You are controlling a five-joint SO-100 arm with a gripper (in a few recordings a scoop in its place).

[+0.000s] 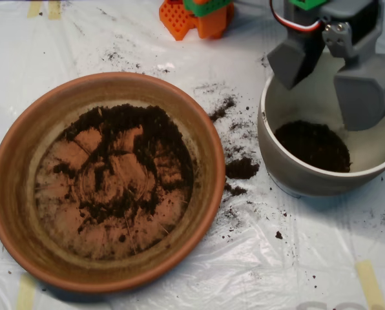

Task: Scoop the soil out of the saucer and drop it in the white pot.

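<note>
Pincer (328,71) part open, empty, above white pot (289,174); dark soil (314,145) heaped inside, directly below (more smeared in saucer (11,187), left).

- Large round terracotta saucer (15,187) sits left on the counter (309,258), loose dark soil (124,161) in it.
- Round off-white ceramic pot (280,165) right, more soil inside.
- Grey clamshell end effector (331,68) over the pot.
- Spilled crumbs between them.
</note>
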